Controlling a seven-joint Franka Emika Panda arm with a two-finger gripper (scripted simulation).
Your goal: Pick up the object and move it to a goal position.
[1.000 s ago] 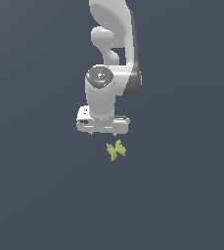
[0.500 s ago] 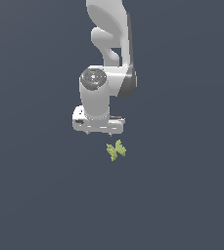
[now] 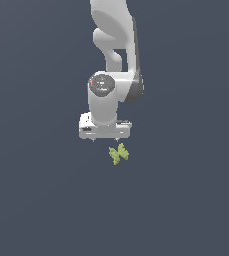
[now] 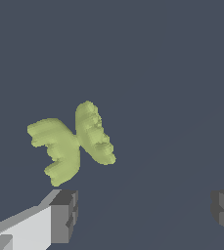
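The little yellow-green object [image 3: 118,154] lies on the dark bench [image 3: 186,200], nearest the exterior camera. Just behind it hangs the white gripper [image 3: 105,140], spread wide and holding nothing. In the wrist view the object [image 4: 72,141] sits off to one side, near one finger [image 4: 62,215], not between the two. If the gripper drops straight down, that finger could bump it away.

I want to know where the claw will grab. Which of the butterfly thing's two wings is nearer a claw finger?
The wider, curled wing of the yellow-green object. It sits right by the finger; the narrower wing lies farther off.
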